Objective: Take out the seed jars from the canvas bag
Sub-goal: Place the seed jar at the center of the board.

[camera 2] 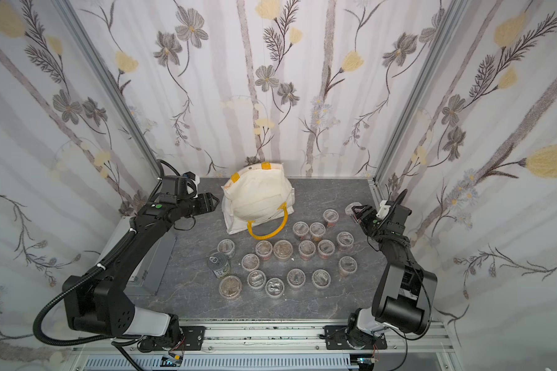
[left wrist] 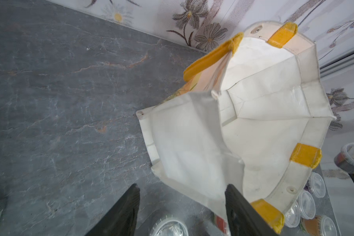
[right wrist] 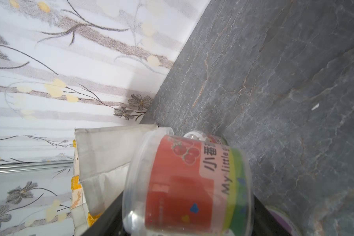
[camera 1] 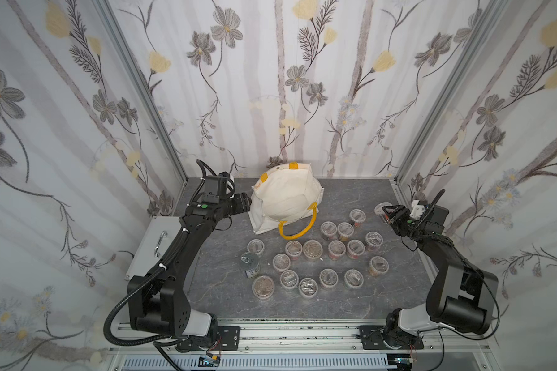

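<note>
Blurred and cut off by the edge of the right wrist view: the red-label jar (right wrist: pixel 184 183), lying between the fingers of the right gripper (camera 1: pixel 387 214) and hiding their tips. Impossible to tell grip from loose fit there.

Just beyond that jar, mostly hidden: a second jar (right wrist: pixel 194 135). Close beside the same gripper, clipped at the corner: a purple-rimmed jar (right wrist: pixel 282 221). Ahead of it, partly covered and cut by the edge: the bag (right wrist: pixel 106 155).

Cut off in the left wrist view: both fingers (left wrist: pixel 121 214) of the left gripper (left wrist: pixel 182 187), plus a clear jar (left wrist: pixel 168 226) close under them. Behind that gripper, partly concealed under the left arm: the box (camera 1: pixel 142 250). Too small to read in both top views: the jar labels.
</note>
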